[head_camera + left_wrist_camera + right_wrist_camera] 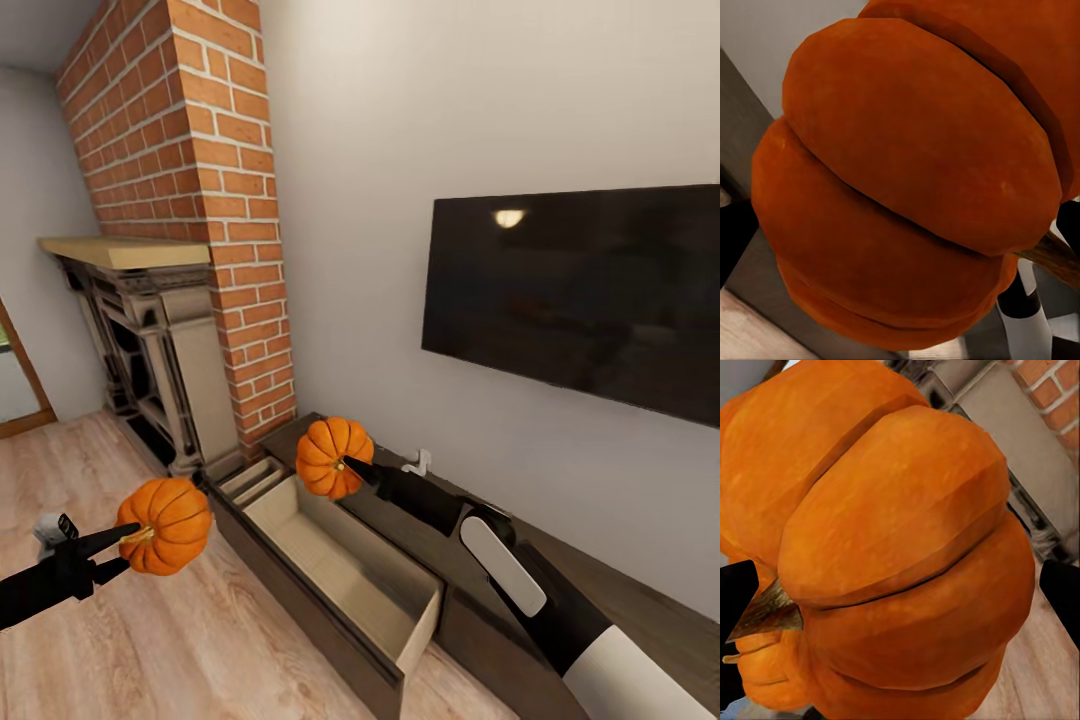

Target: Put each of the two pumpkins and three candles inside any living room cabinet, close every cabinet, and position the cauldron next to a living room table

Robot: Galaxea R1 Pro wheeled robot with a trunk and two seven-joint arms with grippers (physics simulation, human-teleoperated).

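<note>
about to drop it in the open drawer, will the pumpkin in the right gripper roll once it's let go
Probably a little. The pumpkin in the right gripper is round, so it may rock or roll before settling, though its ribs should damp that. It looks rigid, unlikely to deform. The open drawer has raised sides that should contain it.

Two ribbed orange pumpkins held aloft: one (165,525) lower left over the floor; one (333,457) at centre above the dark cabinet's (330,620) open drawer.
</note>
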